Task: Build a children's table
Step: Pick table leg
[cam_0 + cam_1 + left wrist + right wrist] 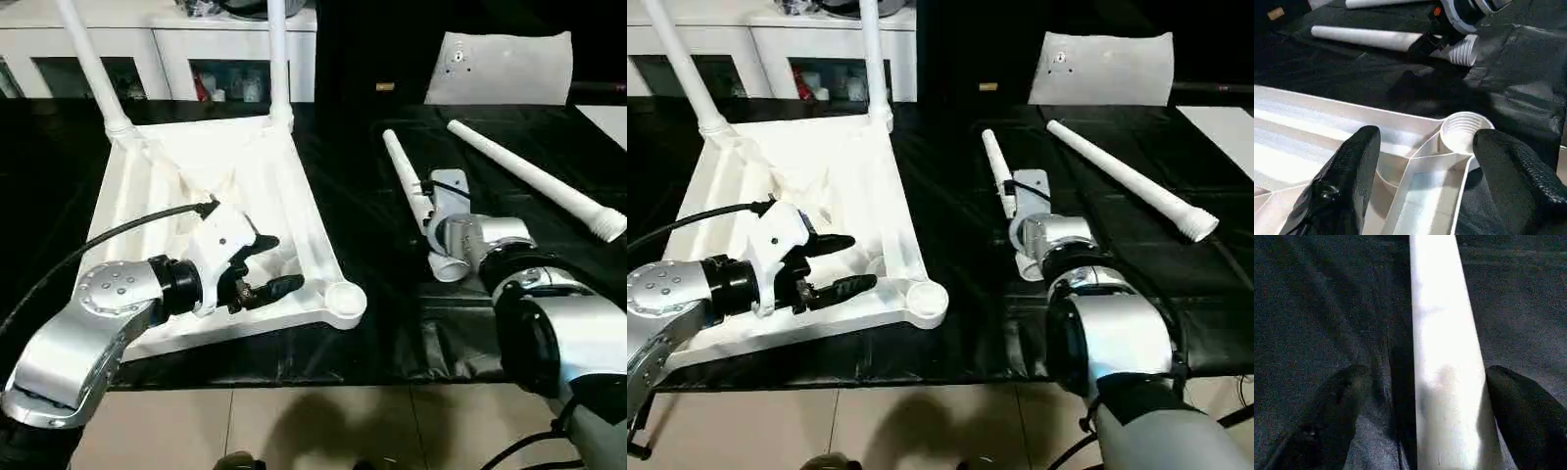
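Legs: two upright in tabletop [206,186] sockets, two loose [534,176] alongside.

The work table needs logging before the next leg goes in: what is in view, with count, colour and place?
Tabletop: one, white, upside down on the left, ribbed underside up, near corner socket empty.
Fitted legs: two, white, upright in the far corners.
Loose legs: two, white, lying on the right.
Work table: one, black-covered.
Cabinet: one, white, behind.
White sheet: one, far right.
Left gripper: open above the tabletop's near edge.
Right gripper: open, astride the nearer loose leg.
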Available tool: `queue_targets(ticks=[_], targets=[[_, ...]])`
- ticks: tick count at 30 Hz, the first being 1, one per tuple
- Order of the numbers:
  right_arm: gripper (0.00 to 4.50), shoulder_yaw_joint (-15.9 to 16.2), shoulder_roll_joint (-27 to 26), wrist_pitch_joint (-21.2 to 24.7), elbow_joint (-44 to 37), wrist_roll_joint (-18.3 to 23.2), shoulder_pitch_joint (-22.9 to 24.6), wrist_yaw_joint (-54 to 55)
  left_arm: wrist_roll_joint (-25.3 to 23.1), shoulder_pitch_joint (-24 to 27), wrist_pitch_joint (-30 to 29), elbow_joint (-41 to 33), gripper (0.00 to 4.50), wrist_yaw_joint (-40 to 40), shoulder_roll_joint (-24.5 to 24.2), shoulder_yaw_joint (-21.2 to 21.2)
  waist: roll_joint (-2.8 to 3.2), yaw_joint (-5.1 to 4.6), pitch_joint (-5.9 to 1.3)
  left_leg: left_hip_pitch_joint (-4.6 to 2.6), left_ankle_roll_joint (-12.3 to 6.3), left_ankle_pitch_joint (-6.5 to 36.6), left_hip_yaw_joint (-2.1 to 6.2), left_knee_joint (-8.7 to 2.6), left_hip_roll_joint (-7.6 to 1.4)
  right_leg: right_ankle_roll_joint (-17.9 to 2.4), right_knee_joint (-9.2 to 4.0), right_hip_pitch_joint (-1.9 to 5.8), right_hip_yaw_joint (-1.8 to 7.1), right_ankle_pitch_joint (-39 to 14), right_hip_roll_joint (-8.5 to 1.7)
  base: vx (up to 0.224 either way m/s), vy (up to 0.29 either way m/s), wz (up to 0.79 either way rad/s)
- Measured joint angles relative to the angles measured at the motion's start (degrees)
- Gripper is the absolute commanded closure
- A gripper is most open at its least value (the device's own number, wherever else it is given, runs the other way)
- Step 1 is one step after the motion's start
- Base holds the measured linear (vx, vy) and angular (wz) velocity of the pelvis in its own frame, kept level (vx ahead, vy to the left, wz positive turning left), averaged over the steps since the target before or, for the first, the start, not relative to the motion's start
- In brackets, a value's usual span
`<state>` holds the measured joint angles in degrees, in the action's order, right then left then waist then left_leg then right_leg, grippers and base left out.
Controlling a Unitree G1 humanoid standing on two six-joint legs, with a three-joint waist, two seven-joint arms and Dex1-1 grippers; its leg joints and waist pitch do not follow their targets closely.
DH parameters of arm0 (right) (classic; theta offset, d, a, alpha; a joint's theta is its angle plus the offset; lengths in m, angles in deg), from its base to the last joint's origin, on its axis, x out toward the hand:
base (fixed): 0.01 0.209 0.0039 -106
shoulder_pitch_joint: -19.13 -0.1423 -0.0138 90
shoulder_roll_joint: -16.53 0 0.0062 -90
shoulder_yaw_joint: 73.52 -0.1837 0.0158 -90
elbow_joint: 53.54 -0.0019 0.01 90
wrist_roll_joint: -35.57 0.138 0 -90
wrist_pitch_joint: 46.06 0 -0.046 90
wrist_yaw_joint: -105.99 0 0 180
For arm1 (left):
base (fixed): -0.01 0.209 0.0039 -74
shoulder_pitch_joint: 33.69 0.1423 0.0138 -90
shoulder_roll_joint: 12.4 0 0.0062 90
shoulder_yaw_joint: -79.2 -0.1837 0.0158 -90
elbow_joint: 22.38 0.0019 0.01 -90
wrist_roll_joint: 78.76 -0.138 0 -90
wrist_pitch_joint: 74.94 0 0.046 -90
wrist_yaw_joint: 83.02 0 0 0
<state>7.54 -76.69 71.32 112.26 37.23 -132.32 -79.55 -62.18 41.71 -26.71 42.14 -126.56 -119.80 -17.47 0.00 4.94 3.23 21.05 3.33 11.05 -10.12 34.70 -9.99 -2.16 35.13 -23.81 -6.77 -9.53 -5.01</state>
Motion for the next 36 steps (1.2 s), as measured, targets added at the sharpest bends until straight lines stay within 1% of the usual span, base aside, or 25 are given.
queue_targets(ticks=[7, 16, 21, 25, 29, 32, 36], targets=[[1.44, -0.7, 0.0, 2.0, -0.4, 0.3, 0.0, -0.6, 0.2, 0.0, -0.6, -0.4, 1.09, 0.0, -0.4, 0.0, -0.11, -0.02, -0.01, -0.02, 0.00, 0.0, 0.04, 0.07, 0.00, 0.0, 0.02, 0.05, 0.00, 0.0, 0.00, 0.000, 0.000, 0.00], [2.18, -0.9, 0.2, 2.7, -0.5, 0.5, -0.1, -1.0, 0.8, -0.1, -1.5, -1.2, 1.09, -0.1, -1.4, 0.0, -0.20, -0.03, 0.00, -0.06, 0.00, 0.0, 0.05, 0.07, 0.00, 0.0, 0.02, 0.09, -0.01, 0.0, 0.00, 0.000, 0.000, 0.00], [2.54, -1.8, 0.2, 3.5, -0.8, 0.9, -0.1, -1.2, 1.2, -0.1, -1.7, -1.4, 1.09, -0.1, -1.8, 0.0, -0.33, -0.10, 0.07, -0.07, 0.02, 0.0, 0.05, 0.07, 0.00, 0.0, 0.03, 0.11, -0.01, 0.0, 0.00, 0.000, 0.000, 0.00], [2.63, -1.9, 0.0, 3.5, -0.9, 1.0, -0.1, -1.3, 1.2, -0.1, -1.8, -2.2, 1.09, 0.0, -1.8, 0.0, -0.59, -0.14, 0.13, -0.07, 0.02, 0.0, 0.06, 0.06, -0.01, 0.1, 0.02, 0.10, -0.01, 0.0, 0.00, 0.000, 0.000, 0.00], [2.65, -2.4, -0.2, 3.4, -0.9, 1.2, -0.1, -1.2, 1.2, -0.1, -1.8, -2.3, 1.09, 0.1, -2.1, 0.0, -0.68, -0.19, 0.14, -0.08, 0.02, 0.0, 0.06, 0.06, 0.00, 0.1, 0.02, 0.10, -0.01, 0.0, 0.00, 0.000, 0.000, 0.00], [2.66, -2.7, -0.3, 3.2, -0.9, 1.3, -0.1, -1.1, 1.2, -0.1, -1.7, -2.5, 1.09, 0.5, -2.1, 0.0, -0.86, -0.18, 0.21, -0.08, 0.04, 0.0, 0.07, 0.06, -0.01, 0.1, 0.03, 0.10, -0.02, 0.0, 0.01, 0.000, 0.000, 0.00], [2.66, -3.1, -0.6, 2.6, -0.9, 1.4, 0.0, -0.6, 1.2, -0.1, -1.6, -2.5, 1.09, 1.2, -2.1, 0.1, -1.24, -0.22, 0.36, -0.09, 0.06, 0.0, 0.07, 0.06, -0.02, 0.1, 0.06, 0.09, -0.02, 0.0, 0.01, 0.000, 0.000, 0.00]])
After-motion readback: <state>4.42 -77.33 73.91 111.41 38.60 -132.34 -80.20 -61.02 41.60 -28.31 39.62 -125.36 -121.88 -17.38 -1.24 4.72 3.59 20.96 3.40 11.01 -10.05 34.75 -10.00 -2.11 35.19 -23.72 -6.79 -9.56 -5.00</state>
